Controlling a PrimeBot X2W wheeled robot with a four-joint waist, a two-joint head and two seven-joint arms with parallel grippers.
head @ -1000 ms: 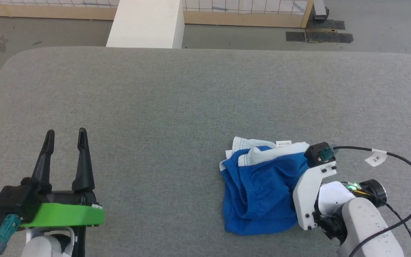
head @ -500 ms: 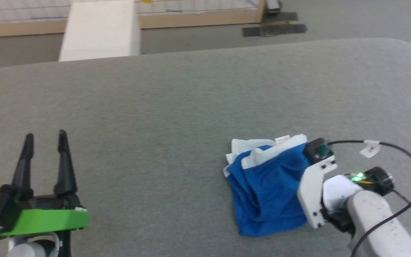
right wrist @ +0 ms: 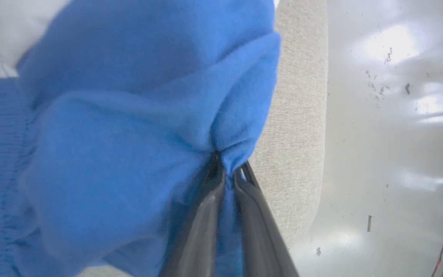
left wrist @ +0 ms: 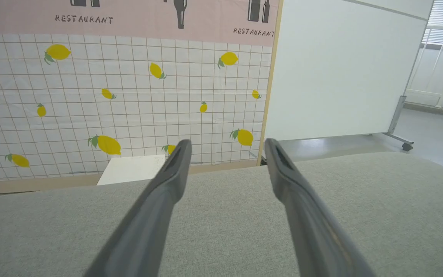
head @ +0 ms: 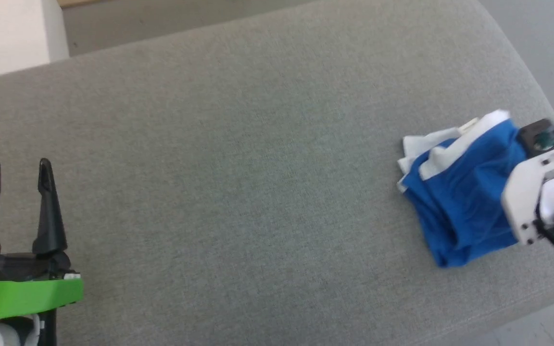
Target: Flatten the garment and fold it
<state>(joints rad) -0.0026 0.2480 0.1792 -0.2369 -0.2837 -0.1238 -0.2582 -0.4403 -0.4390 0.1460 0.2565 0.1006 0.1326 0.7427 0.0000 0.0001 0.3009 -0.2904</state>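
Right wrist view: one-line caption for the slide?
Right gripper shut on a pinched fold of the blue garment, bunched near the edge of the grey table.

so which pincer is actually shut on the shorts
The right pincer: it is pinched shut on a fold of the blue shorts, while the left pincer stands wide open, holding nothing.

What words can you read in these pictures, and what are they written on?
"RESTAURANT": on the pink strip atop the lemon wall, toward the left.
"RESTAURANT": on the same strip, farther right.
The white tag on the shorts: too blurred to read.
No other writing can be read.
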